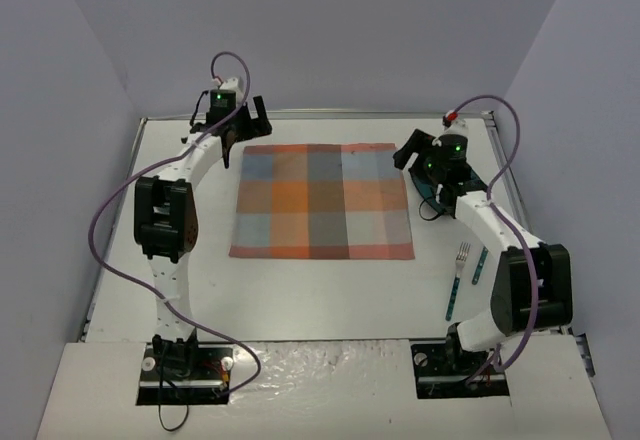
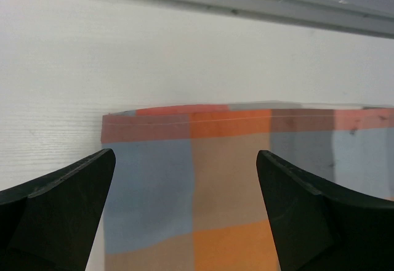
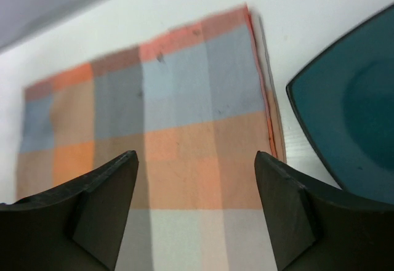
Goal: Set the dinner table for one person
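On the white dinner table (image 1: pixel 330 290) a plaid orange, blue and grey placemat (image 1: pixel 322 202) lies flat in the middle. My left gripper (image 1: pixel 245 130) hangs open over the mat's far left corner (image 2: pixel 184 178), and nothing sits between its black fingers (image 2: pixel 61 209). Above the far right corner of the placemat (image 3: pixel 154 111), my right gripper (image 1: pixel 408 150) is open too and holds nothing. A dark teal plate (image 3: pixel 351 117) lies just right of the mat, mostly hidden under my right arm in the top view.
A fork (image 1: pixel 458 280) with a teal handle and a second teal-handled utensil (image 1: pixel 480 265) lie on the table near my right arm's base. A metal rail (image 2: pixel 246 0) runs along the far table edge. Grey walls enclose the table.
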